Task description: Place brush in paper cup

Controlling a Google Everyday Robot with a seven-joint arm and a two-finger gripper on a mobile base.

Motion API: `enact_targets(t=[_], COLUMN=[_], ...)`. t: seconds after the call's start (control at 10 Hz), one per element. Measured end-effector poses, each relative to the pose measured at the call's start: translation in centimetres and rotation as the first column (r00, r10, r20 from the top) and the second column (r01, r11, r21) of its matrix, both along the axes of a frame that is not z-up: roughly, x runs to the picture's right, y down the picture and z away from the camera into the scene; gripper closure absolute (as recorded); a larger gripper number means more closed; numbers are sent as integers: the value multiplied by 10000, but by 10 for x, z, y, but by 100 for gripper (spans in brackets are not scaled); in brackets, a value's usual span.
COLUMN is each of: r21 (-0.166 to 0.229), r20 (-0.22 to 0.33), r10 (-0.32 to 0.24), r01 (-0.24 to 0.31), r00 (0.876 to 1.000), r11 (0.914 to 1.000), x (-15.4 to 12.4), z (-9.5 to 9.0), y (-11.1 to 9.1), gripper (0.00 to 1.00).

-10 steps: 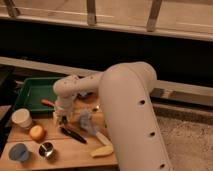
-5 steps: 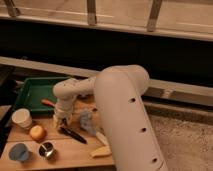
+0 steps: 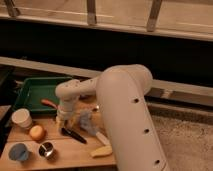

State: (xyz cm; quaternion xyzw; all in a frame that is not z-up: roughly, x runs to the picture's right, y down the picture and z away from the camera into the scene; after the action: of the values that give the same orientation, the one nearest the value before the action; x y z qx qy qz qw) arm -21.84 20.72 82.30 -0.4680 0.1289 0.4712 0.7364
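Note:
The brush [image 3: 74, 135] lies flat on the wooden table, a slim black tool pointing from upper left to lower right. My gripper [image 3: 61, 123] hangs from the big white arm directly over the brush's left end, close to or touching it. The paper cup [image 3: 21, 118] stands upright at the table's left edge, about a hand's width left of the gripper, and nothing shows inside it.
A green tray [image 3: 31, 89] holding an orange item [image 3: 48, 103] sits behind the gripper. An orange ball [image 3: 37, 132], a blue cup [image 3: 19, 152] and a small metal cup [image 3: 46, 149] stand at the front left. A grey-blue object [image 3: 88, 123] and a pale yellow object [image 3: 101, 150] lie to the right of the brush.
My gripper has come down toward the left end of the brush. The brush and the cups have not moved.

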Motion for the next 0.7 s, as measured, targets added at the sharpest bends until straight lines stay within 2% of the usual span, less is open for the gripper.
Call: enact_targets(t=[0.3, 0.7], r21=[-196, -163], r20=[-121, -343], r10=[-450, -513], r01=[447, 508], r00=[9989, 9981], r11=[9988, 9986], x=[1, 5], z=[-6, -6], y=[10, 14], gripper=[47, 82])
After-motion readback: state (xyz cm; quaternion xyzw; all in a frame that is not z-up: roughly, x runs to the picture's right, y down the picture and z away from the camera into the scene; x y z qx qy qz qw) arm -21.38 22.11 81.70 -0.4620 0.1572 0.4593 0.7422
